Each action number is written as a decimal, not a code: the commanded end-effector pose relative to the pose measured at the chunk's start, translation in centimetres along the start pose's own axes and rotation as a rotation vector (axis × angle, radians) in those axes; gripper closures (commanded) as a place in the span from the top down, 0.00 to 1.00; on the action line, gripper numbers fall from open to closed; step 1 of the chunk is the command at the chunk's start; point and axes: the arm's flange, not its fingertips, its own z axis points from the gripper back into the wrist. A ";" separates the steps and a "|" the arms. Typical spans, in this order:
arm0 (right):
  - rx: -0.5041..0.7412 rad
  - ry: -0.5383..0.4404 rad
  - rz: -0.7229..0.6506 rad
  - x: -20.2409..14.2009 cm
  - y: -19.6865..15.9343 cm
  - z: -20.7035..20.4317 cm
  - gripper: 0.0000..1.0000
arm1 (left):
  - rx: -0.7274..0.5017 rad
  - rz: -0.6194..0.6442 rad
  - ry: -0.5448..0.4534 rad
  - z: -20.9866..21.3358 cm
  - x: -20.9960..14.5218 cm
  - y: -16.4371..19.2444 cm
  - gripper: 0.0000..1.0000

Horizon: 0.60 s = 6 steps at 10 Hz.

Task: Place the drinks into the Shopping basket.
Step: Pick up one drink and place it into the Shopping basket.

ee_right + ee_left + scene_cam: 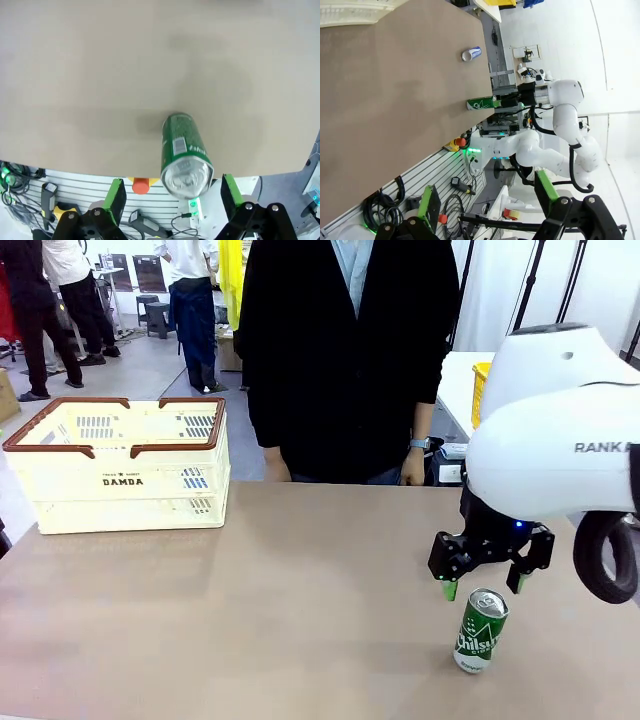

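Now, starting at the far left of the table, the Shopping basket stands upright near the far edge with its brown handles folded in over the rim, and I cannot see whether anything is inside. Its pale corner also shows at the top of the left wrist view. The left gripper is held clear of the table with its jaws wide apart and nothing between the green pads. In the middle, a person in a dark cardigan stands at the far side, arms down at the table edge. To the right, near my side, the green can stands upright on the table, well apart from the basket. The right gripper hangs just above the can, fingers pointing down and spread, one on either side of the silver top. From the right wrist camera the green can sits between the two pads, and I see a gap on both sides, so no grip. The left wrist view also shows the green can by the right edge under the right arm. The blue can lies on its side farther along that edge.
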 end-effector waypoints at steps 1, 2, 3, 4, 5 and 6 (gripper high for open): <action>-0.009 -0.002 -0.054 -1.7 -1.9 -5.7 1.00 | -0.020 0.012 -0.003 0.1 -0.1 -0.4 1.00; -0.023 0.021 -0.067 -1.8 -2.2 -6.4 1.00 | -0.020 0.012 -0.003 0.1 -0.1 -0.4 1.00; -0.056 0.038 -0.069 -1.9 -2.6 -6.7 1.00 | -0.020 0.012 -0.003 0.1 -0.1 -0.4 1.00; -0.082 0.055 -0.056 -1.9 -2.7 -6.8 1.00 | -0.020 0.012 -0.003 0.1 -0.1 -0.4 1.00; -0.098 0.072 -0.034 -1.8 -2.5 -7.0 1.00 | -0.020 0.012 -0.003 0.1 -0.1 -0.4 1.00; -0.098 0.093 -0.010 -1.7 -2.3 -7.4 1.00 | -0.020 0.012 -0.003 0.1 -0.1 -0.4 1.00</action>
